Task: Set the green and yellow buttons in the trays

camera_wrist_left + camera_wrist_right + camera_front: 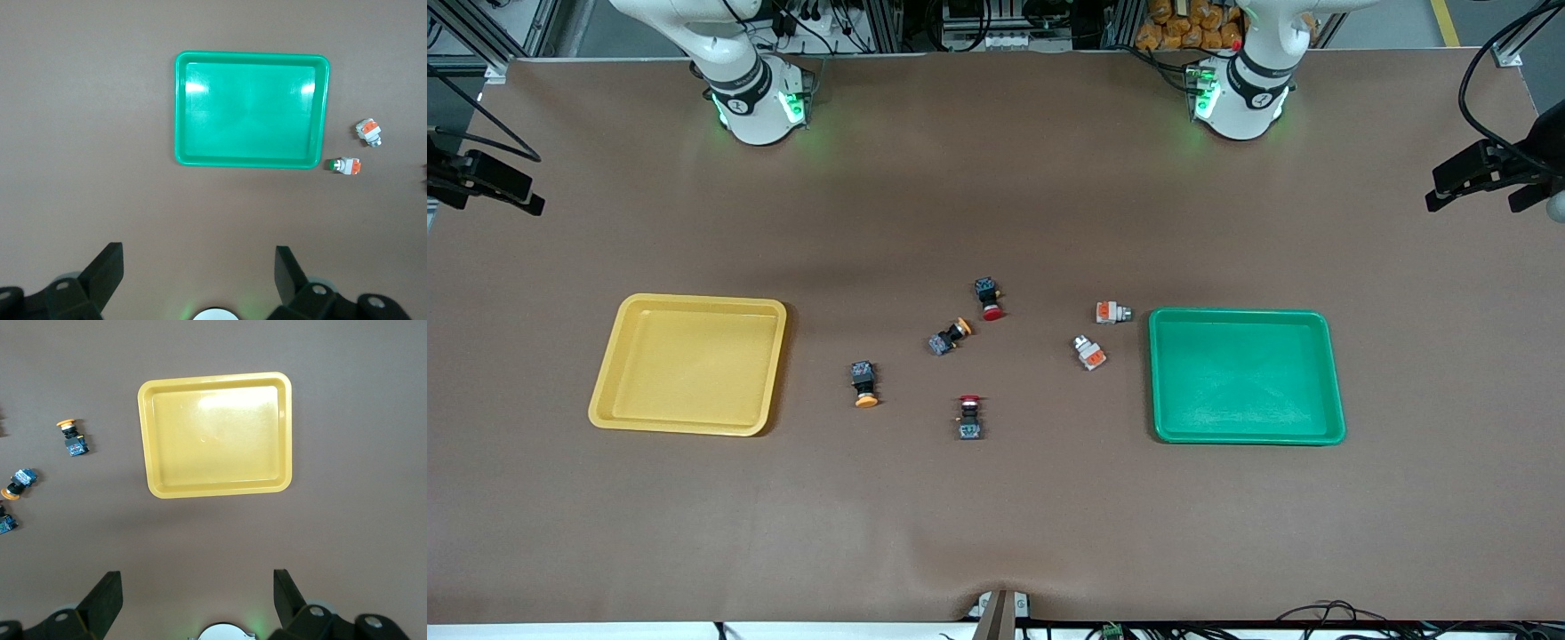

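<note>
The yellow tray (689,364) lies empty toward the right arm's end, and the green tray (1245,375) lies empty toward the left arm's end. Two black buttons with orange-yellow caps (863,384) (949,337) lie between the trays. Two white-grey buttons with orange blocks (1112,312) (1089,352) lie beside the green tray. My left gripper (199,270) is open and empty, high over the table, looking down on the green tray (252,110) and the white-grey buttons (368,132) (344,166). My right gripper (197,590) is open and empty, high over the yellow tray (217,443) and the yellow-capped buttons (72,437) (18,483).
Two black buttons with red caps (989,299) (969,418) lie among the others in the middle of the table. My grippers hang at the table's two ends. Both arm bases (756,102) (1240,98) stand at the edge farthest from the front camera.
</note>
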